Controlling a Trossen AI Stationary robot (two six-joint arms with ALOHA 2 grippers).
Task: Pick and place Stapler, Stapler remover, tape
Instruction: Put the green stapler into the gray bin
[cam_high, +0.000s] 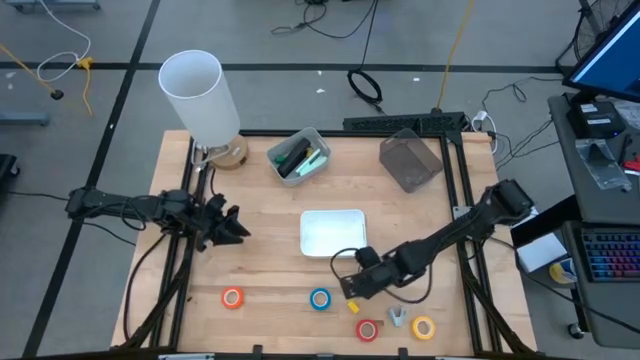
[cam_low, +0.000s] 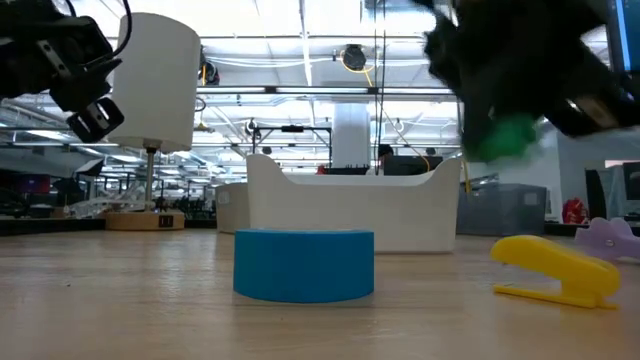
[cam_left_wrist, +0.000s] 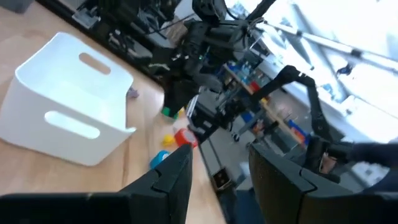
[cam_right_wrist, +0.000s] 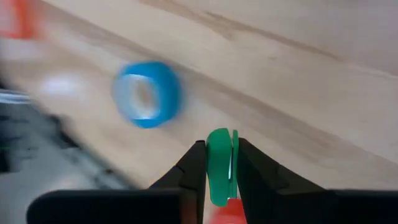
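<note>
My right gripper (cam_high: 352, 287) hangs over the near middle of the table, just in front of the white tray (cam_high: 333, 232), shut on a small green piece (cam_right_wrist: 219, 165). Under it a yellow stapler (cam_low: 555, 268) lies flat on the wood. A pale lavender piece (cam_high: 398, 317) rests nearby. The tape rolls lie flat along the near edge: orange (cam_high: 232, 297), blue (cam_high: 320, 298), red (cam_high: 367, 329) and yellow (cam_high: 424, 327). My left gripper (cam_high: 235, 228) waits open at the table's left side, holding nothing. My right gripper pinches the green piece's two flat sides (cam_right_wrist: 219, 155) between its two fingers, seen edge-on in the right wrist view. The fingers slant down from the table's right. The piece (cam_low: 500, 135) is lifted clear of the table.
A white cylinder on a round wooden base (cam_high: 200, 95) stands at the far left. A grey bin of pens (cam_high: 298, 157) and a dark clear box (cam_high: 410, 160) sit along the far edge. Black frame rails run down both sides of the table.
</note>
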